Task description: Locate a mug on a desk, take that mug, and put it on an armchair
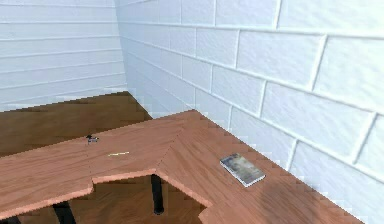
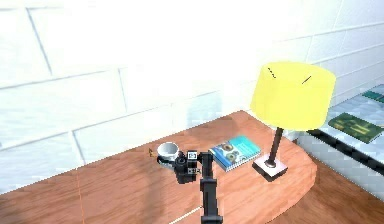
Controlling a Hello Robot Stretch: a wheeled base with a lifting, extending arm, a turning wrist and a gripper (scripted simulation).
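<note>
A pale mug (image 2: 168,152) with a pale grey inside stands on the wooden desk (image 2: 120,185) near the white brick wall. My arm rises from the arm side view's bottom edge, and the gripper (image 2: 181,163) sits right next to the mug, on its right. The mug rests on the desk at the fingers, so I cannot tell whether the gripper holds anything or touches it. The same L-shaped desk (image 1: 170,140) runs across the forward view along the wall.
A blue book (image 2: 233,151) lies right of the gripper. Beyond it stands a lamp (image 2: 291,95) with a yellow shade. A green flat thing (image 2: 352,124) lies on a pale surface at the far right. A grey flat object (image 1: 242,168), a pencil (image 1: 118,154) and a small dark item (image 1: 92,138) lie on the desk.
</note>
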